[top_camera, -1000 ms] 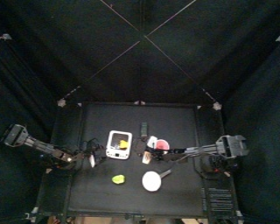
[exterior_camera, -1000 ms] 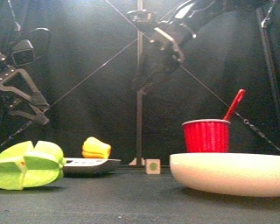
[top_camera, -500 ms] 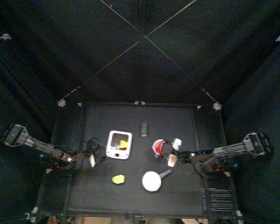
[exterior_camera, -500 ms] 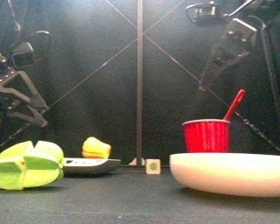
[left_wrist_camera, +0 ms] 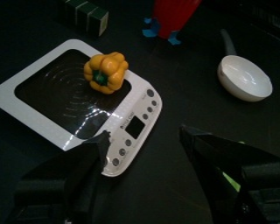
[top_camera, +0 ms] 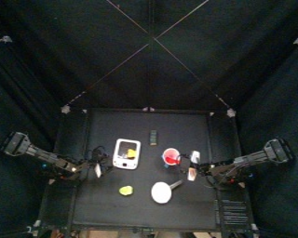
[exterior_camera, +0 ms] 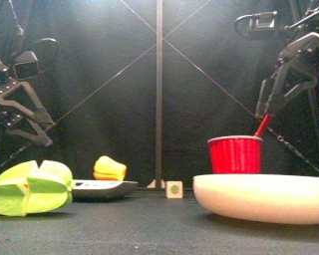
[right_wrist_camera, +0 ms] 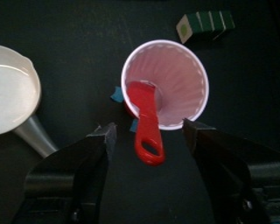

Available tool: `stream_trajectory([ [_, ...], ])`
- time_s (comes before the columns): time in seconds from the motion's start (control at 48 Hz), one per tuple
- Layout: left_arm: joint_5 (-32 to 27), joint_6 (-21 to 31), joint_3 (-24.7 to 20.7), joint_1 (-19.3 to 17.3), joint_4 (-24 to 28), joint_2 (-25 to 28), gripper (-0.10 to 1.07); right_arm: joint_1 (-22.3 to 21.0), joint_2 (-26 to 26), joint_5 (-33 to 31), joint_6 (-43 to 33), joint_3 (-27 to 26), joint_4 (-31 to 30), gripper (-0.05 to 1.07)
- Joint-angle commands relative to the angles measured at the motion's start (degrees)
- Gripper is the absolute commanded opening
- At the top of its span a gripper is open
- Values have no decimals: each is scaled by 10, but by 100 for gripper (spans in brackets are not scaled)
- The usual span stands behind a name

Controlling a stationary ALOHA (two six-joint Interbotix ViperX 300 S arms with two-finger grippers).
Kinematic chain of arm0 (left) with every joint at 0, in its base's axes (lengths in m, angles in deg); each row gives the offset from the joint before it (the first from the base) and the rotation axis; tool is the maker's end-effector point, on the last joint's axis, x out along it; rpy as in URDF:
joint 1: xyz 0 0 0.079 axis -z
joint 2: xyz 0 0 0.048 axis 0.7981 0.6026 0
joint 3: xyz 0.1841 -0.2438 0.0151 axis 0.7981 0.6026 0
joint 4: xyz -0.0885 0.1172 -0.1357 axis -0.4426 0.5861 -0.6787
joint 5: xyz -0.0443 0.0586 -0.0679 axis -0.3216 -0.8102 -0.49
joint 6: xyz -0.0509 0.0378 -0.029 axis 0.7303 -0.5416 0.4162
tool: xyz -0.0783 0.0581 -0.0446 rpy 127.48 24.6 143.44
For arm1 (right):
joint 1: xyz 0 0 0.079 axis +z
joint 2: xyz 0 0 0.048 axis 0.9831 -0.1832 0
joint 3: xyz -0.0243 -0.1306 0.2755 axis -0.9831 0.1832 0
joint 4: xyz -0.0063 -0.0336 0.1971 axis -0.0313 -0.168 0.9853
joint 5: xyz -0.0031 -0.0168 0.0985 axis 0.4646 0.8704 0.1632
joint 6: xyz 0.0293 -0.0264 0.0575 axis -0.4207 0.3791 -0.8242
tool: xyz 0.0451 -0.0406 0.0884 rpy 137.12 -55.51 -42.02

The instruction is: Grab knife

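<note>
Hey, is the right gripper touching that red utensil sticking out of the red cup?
Apart. In the right wrist view the right gripper stands open, its jaws either side of the red utensil in the red cup, dark gaps showing on both sides.

The small black worktop (top_camera: 101, 191) carries a white rectangular scale-like board (top_camera: 128, 154); a red plastic cup (top_camera: 173, 156); a white round handled bowl (top_camera: 163, 191); a yellow-green wedge (top_camera: 126, 191); a dark rectangular bar (top_camera: 153, 138).

Between the spread jaws of the right gripper (right_wrist_camera: 146, 140), a red utensil (right_wrist_camera: 143, 122) leans from the cup (right_wrist_camera: 168, 86), its handle toward six o'clock.
</note>
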Motion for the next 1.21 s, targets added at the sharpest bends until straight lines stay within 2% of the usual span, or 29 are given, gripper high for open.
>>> stream_trajectory([
  [0.0,2,0,-5,-1,3,1,97,-3,-9,-3,1,-5,-5,94],
  [0.104,2,0,-5,-1,3,1,97,-14,-11,-5,1,-9,-15,94],
  [0.25,2,0,-4,-1,3,0,97,-55,-8,-11,1,-4,-22,94],
  [0.354,2,0,-4,-1,3,1,97,-88,-6,-1,3,-5,-25,93],
  [0.667,2,0,-2,-1,3,1,97,-147,-4,23,-1,-11,-39,93],
  [0.958,2,1,-2,-1,3,1,97,-148,18,41,1,-10,20,93],
  [1.188,2,0,-1,-1,3,0,97,-143,27,28,2,16,25,93],
])
